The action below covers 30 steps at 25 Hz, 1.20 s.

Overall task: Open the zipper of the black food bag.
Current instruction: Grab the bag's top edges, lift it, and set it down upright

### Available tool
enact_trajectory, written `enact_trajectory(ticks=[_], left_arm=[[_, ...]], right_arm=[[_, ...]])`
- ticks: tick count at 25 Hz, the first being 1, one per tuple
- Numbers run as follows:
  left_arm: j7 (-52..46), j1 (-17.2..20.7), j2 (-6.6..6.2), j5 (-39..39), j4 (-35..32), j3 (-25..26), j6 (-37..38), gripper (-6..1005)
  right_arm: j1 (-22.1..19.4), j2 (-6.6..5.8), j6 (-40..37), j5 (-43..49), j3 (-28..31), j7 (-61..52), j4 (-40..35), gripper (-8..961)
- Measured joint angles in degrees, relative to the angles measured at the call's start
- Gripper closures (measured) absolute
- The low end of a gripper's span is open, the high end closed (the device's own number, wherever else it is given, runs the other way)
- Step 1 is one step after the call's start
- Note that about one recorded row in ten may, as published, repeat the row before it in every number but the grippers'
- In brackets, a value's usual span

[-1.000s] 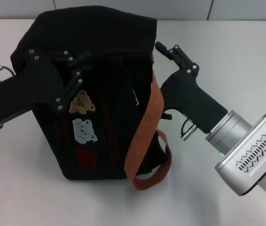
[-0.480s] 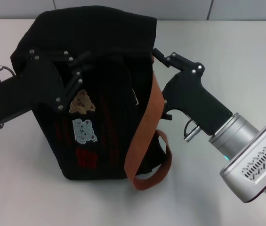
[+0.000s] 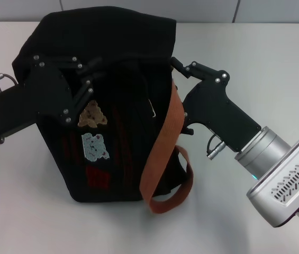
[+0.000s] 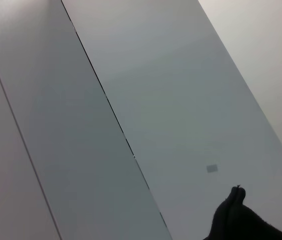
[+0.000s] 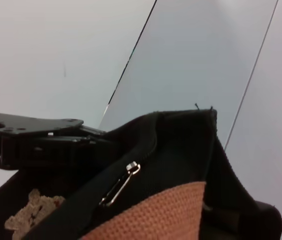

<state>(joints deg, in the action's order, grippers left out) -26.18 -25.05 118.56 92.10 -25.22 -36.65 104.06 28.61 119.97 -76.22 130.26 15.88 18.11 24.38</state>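
Reaching in from the left side of the head view, the left gripper lies over the upper front of the black food bag. Its dark fingers are pressed against the fabric near the top rim, just above the tan bear patch. They look closed on a fold of the cloth, but black on black makes it hard to see, so I cannot tell for sure. The left wrist view shows only grey wall panels and a small dark tip of fabric.

The bag stands upright in the middle of the white table. Below the tan patch there is a pale-blue bear patch, and under it a red mark. A rust-brown strap hangs down the right side of the bag and makes a loop on the table.

The zipper runs along the top rim, and its silver pull tab hangs down beside it, free, with nothing touching it; this is clear in the right wrist view.

On the right, the right gripper points at the upper right corner of the bag, with its tip touching or almost touching the rim where the strap begins. Its fingers are slightly apart.
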Motion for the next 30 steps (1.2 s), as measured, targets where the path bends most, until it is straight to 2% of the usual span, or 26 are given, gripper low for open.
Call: enact_trajectory(ticks=[10, 14, 30], left_arm=[[0.44, 0.00, 0.00, -0.14, 0.61, 0.00, -0.07, 925], [0.48, 0.00, 0.00, -0.08, 0.61, 0.00, -0.15, 925], [0.68, 0.10, 0.00, -0.01, 1.60, -0.01, 0.16, 925]], right_arm=[[-1.91, 0.00, -1.43, 0.60, -0.52, 0.36, -0.96, 668], [-2.33, 0.00, -1.35, 3.88, -1.09, 0.43, -1.00, 663], [-0.65, 0.00, 0.43, 4.40, -1.71, 0.07, 0.19, 605]])
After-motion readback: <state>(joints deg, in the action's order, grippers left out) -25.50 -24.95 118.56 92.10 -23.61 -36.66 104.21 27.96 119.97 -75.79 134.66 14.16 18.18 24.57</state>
